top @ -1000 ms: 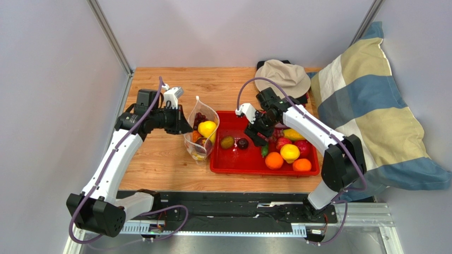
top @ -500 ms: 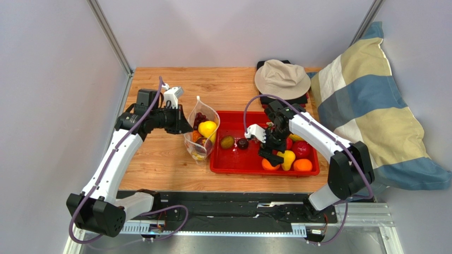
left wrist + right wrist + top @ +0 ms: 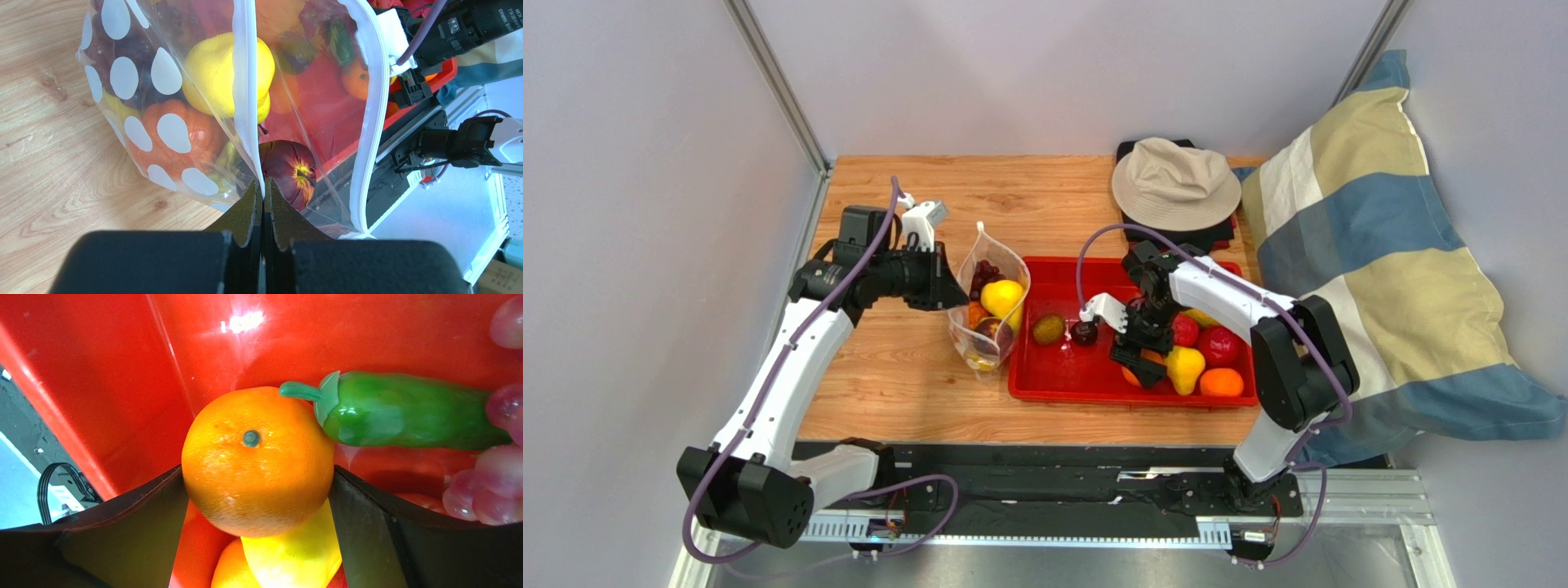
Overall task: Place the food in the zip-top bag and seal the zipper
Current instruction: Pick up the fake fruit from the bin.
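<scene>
Red tray (image 3: 86, 367) | orange (image 3: 258, 459) btwn R jaws, touching both

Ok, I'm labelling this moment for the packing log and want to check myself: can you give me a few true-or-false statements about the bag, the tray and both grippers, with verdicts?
1. The left gripper is pinched shut on the rim of the zip-top bag. True.
2. The bag is empty. False: a yellow fruit and several other pieces are already inside.
3. The right gripper has a finger against each side of the orange in the red tray. True.
4. The green pepper lies in the bag. False: it lies in the tray, its stem end against the orange.
</scene>
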`<state>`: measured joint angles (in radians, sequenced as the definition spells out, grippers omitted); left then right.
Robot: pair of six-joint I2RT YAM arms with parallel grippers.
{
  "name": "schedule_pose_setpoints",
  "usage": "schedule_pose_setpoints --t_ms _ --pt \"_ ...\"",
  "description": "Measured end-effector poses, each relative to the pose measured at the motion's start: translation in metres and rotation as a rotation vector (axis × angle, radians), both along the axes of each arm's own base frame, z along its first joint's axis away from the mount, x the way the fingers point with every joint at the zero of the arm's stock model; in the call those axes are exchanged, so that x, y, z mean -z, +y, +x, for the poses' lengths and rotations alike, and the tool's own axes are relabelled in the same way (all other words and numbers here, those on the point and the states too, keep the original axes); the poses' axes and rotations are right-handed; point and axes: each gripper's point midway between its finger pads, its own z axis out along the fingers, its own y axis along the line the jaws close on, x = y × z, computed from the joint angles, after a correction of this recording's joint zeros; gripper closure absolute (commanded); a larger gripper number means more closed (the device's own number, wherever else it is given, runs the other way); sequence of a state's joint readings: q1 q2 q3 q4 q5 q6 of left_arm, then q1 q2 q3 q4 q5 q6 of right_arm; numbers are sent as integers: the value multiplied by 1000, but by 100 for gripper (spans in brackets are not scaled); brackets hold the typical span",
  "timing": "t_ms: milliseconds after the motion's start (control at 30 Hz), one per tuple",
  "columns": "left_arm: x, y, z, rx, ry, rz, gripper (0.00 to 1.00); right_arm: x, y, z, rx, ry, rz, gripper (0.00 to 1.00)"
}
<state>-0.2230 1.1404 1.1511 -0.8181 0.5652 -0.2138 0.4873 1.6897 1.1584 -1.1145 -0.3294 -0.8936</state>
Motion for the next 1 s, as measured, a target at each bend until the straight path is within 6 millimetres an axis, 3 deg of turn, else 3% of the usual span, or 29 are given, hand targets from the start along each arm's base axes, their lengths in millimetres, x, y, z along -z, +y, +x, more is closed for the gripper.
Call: schedule_pose_setpoints --t_ms 100,233,433,533,667,733,900,1000 --pt "1 0 0 -1 2 2 100 3 2 2 13 0 4 20" --pt "1 0 1 -1 4 2 100 -3 8 5 40 0 24 53" --pt "1 0 1 2 1 4 100 -27 20 14 76 -23 79 58" --pt "1 0 1 4 -1 5 100 -61 27 16 101 -68 140 58" --pt "0 1 0 6 -9 6 100 -135 56 35 148 -193 314 58" --pt "-1 1 0 6 -12 5 100 -183 82 49 156 -282 437 59" --pt "-1 1 -1 5 -13 5 100 -271 157 56 79 -395 679 58" --pt "-2 1 -1 5 -17 4 100 -291 200 55 29 -408 761 58"
